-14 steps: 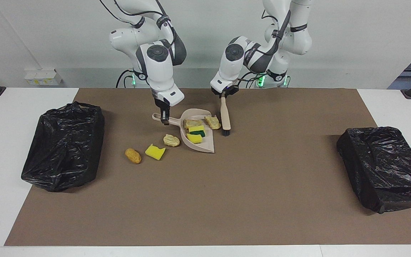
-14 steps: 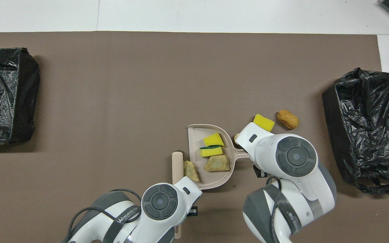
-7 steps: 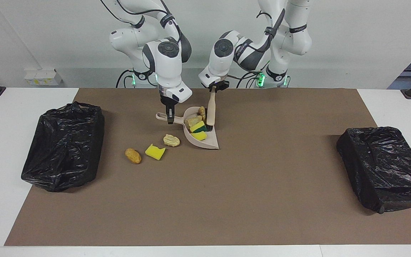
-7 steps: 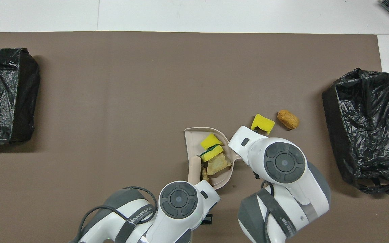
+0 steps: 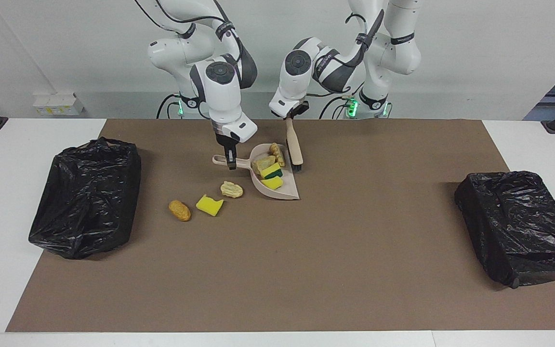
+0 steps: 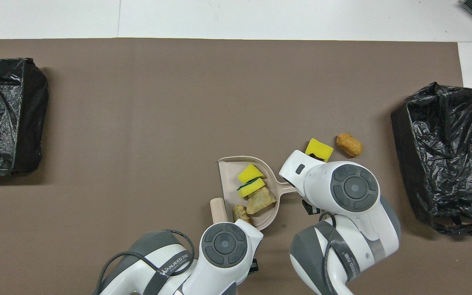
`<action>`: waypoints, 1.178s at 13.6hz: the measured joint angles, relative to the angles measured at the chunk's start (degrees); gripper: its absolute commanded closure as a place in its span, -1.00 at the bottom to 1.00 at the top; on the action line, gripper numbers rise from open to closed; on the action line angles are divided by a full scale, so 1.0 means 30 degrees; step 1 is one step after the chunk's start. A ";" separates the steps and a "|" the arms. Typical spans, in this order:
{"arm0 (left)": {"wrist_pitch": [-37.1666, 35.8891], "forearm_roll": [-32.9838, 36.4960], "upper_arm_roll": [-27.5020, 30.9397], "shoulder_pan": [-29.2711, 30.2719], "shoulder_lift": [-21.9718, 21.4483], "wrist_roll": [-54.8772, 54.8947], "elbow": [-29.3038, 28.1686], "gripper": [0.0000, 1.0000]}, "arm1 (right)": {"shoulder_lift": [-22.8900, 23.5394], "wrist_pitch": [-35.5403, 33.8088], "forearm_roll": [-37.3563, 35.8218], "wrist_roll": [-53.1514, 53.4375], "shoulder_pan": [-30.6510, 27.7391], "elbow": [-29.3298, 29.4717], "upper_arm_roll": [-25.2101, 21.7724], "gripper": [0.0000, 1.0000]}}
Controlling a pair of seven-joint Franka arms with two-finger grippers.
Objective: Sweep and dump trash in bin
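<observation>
My right gripper (image 5: pixel 231 163) is shut on the handle of the beige dustpan (image 5: pixel 288 194), which sits on the mat in front of the robots. Several trash pieces lie in the pan: two bread lumps (image 5: pixel 276 153) (image 6: pixel 260 200), a yellow sponge with a green face (image 5: pixel 272 171) and a plain yellow sponge (image 6: pixel 249 173). My left gripper (image 5: pixel 291 117) is shut on the beige brush (image 5: pixel 295 144), whose dark bristles hang beside the pan. On the mat toward the right arm's end lie a bread piece (image 5: pixel 231 189), a yellow sponge (image 5: pixel 209 205) and a brown lump (image 5: pixel 179 210).
A bin lined with a black bag (image 5: pixel 87 197) stands at the right arm's end of the brown mat, and another (image 5: pixel 518 226) at the left arm's end. In the overhead view my right arm covers the bread piece on the mat.
The brush swept the bread lump from the pan's edge into the pan, then swung back out beside it. The dustpan shifted slightly toward the left arm's end.
</observation>
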 measured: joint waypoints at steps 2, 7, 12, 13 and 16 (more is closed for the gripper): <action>-0.1063 0.0091 -0.0118 -0.0014 -0.0099 -0.0768 0.0053 1.00 | 0.0145 0.0623 0.0665 0.0000 -0.0051 -0.0203 0.0000 1.00; -0.2699 0.0238 -0.0359 -0.0992 -0.1097 -0.1351 -0.0773 1.00 | 0.0209 0.1572 0.3217 -0.1046 -0.0709 -0.0620 -0.0011 1.00; 0.0485 0.0287 -0.0447 -0.2322 -0.2907 -0.1353 -0.3862 1.00 | 0.0219 0.3822 0.6619 -0.3471 -0.0936 -0.1180 -0.0012 1.00; 0.0958 0.0287 -0.0447 -0.2399 -0.3068 -0.1352 -0.4098 1.00 | 0.0219 0.4132 0.7327 -0.4031 -0.0936 -0.1238 -0.0012 1.00; 0.1719 0.0291 -0.0505 -0.2783 -0.3211 -0.1335 -0.4480 1.00 | 0.0210 0.4535 0.9351 -0.5458 -0.0953 -0.1295 -0.0015 1.00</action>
